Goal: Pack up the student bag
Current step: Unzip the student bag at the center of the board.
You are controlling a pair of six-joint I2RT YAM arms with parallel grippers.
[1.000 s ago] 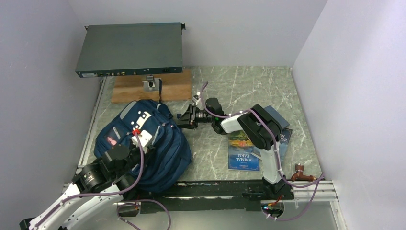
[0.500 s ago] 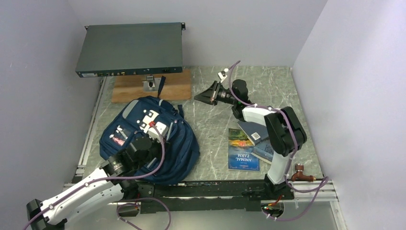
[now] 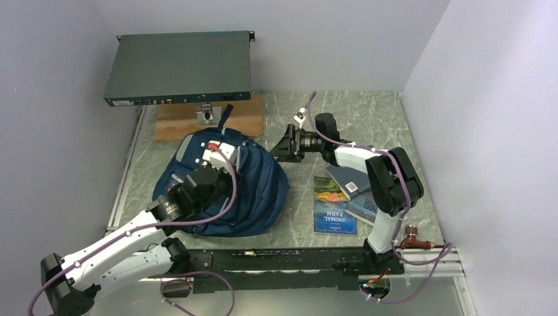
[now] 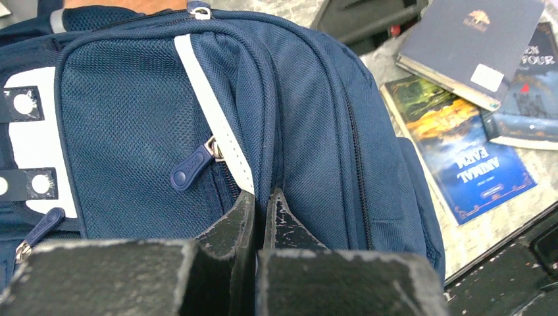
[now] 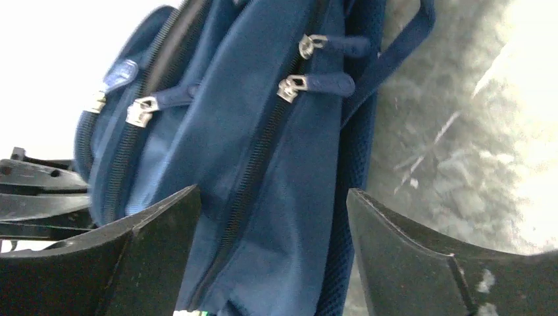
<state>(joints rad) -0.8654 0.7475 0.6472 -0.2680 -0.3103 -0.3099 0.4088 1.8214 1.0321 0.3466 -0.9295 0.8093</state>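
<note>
Marble table (image 3: 368,118) holds the student bag (image 3: 263,191); books (image 3: 334,210) lie outside it

Navy student bag (image 3: 263,191) on the marble table (image 3: 355,112), books (image 3: 335,205) near its right side

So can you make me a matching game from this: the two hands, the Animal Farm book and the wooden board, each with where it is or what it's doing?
Things:
1. left hand
2. right hand
3. book
4. board

Places or states:
A. open, facing the bag
B. lying flat, right of the bag
C. shut on the bag
D. behind the bag

Pairs: 1-C, 2-A, 3-B, 4-D
</note>
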